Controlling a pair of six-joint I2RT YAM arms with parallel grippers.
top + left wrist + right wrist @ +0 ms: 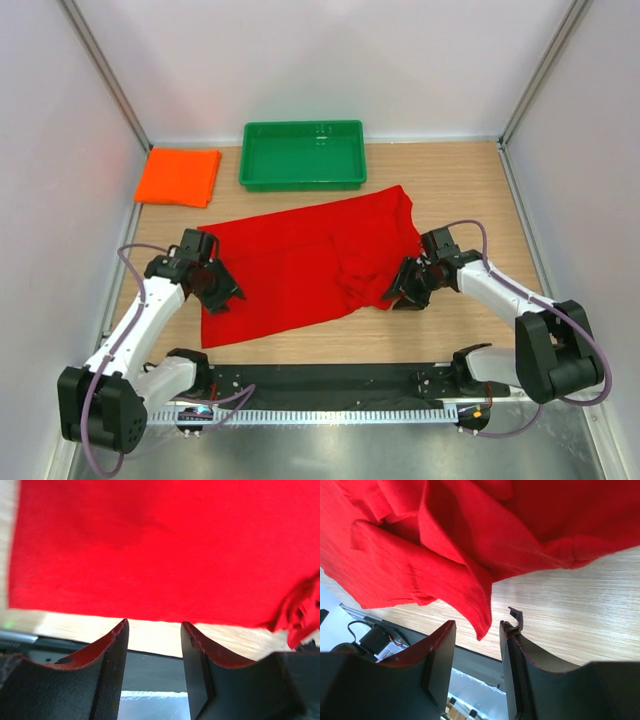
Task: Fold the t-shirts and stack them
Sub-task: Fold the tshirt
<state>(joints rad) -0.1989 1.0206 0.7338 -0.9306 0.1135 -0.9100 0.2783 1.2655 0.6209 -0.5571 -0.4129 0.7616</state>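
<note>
The pale wood-grain counter (460, 190) carried the bright red short-sleeved cloth t-shirt (300, 262) spread unfolded across its middle. Its long axis ran left to right, tilting away toward the right. The cloth lay soft, matte and mostly flat, but was rumpled into ridged folds at its near-right end. Behind it sat the rigid green plastic tray (303, 184), and at the far-left corner the bright orange t-shirt (180, 176) lay as a neat folded square, well apart from both arms. The left fingers (110, 655), black and finely textured, stood spread with nothing between them, the shirt's straight near-left edge just beyond their tips. The right fingers (440, 655) were likewise spread and gripped nothing, though a drooping point of stitched red hem (480, 625) hung into the gap between them. Each arm seemed about equally near its own end of the shirt, so lifting the near edge with both looked the likely fold.
</note>
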